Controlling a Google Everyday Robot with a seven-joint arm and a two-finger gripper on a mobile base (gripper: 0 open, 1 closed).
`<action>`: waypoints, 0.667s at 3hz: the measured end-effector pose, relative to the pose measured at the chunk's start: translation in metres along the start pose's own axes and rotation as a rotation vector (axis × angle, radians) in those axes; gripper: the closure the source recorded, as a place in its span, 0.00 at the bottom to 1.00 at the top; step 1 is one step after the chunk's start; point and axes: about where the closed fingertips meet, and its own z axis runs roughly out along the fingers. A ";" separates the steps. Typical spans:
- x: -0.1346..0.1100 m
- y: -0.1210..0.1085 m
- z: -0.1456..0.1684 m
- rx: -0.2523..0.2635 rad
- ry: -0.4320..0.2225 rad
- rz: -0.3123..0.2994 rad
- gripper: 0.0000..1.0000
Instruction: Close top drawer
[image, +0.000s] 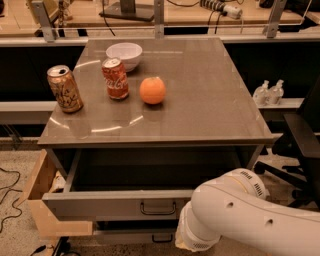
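The robot's white arm (250, 215) curves in low from the right, elbow bent, with the gripper (185, 242) at the bottom edge; its grip cannot be told. Just above and left of it the top drawer (100, 205) stands pulled out, its handle (157, 208) near. A gold can (65, 89), red can (115, 79), bowl (124, 54) and orange (152, 90) sit well beyond.

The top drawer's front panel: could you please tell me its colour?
Grey top drawer front, camera view; the gripper is in frame, at the end of the arm.

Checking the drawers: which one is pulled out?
The top drawer, tallest front, just under the tabletop; the lower drawer is partly open too. The gripper is in view, at the end of the arm.
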 end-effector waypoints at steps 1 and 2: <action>-0.006 -0.015 0.025 0.021 0.055 -0.014 1.00; 0.003 -0.042 0.047 0.038 0.100 0.038 1.00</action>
